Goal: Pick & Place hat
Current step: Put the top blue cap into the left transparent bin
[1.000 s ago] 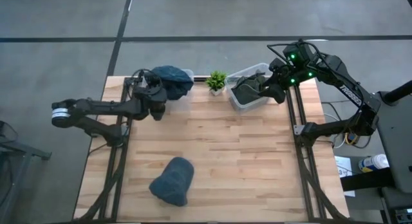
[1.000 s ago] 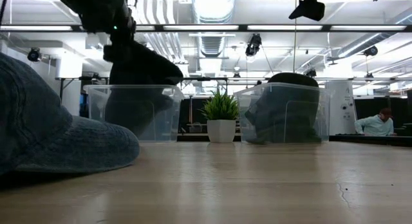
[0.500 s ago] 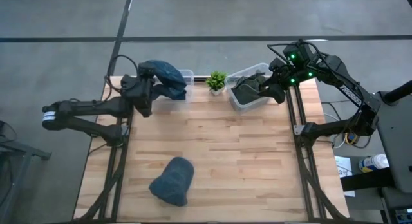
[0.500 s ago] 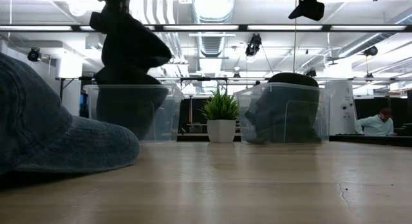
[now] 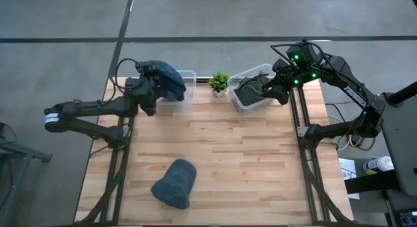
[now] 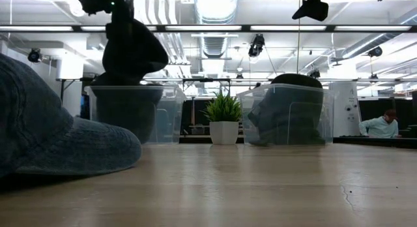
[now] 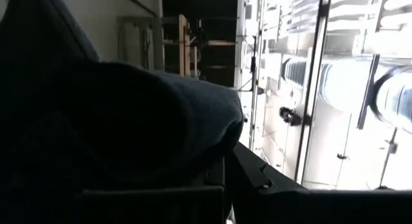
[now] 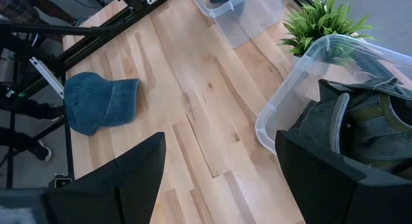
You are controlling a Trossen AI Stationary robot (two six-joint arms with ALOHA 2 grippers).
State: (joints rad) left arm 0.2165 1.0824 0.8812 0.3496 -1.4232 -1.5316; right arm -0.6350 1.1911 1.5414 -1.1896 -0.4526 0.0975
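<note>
The left gripper [image 5: 151,91] is hanging over the left clear plastic bin [image 5: 186,78] at the back of the bench [image 5: 247,162], its jaws pinched tight on a dark blue cloth hat [image 5: 166,82]. The hat is drooping from the grip, its lower part above the bin's rim in the low view. In the left wrist view the soft blue fabric is filling roughly the left half of the picture.

The right gripper [image 5: 279,91] is waiting beside the right clear bin [image 5: 247,103], jaws spread wide and holding nothing; a dark greenish hat [image 8: 347,130] is lying crumpled inside that bin.

A small potted plant [image 5: 219,82] is standing between the bins. Another blue hat [image 5: 174,182], rounded and soft, is lying on the pale wooden planks near the front edge, well apart from both grippers.
</note>
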